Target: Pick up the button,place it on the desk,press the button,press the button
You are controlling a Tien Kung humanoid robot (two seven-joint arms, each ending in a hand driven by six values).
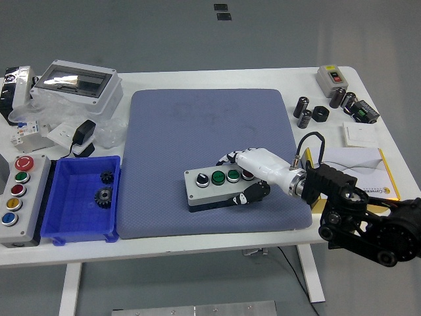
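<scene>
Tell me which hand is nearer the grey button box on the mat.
Right. The right hand grips the grey button box at its right end; no left hand is in view.

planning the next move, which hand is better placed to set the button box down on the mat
Right. The right hand already grips the grey button box at its right end, fingers over the top and thumb at the front, holding it tilted on the blue mat. The left arm is out of view.
</scene>
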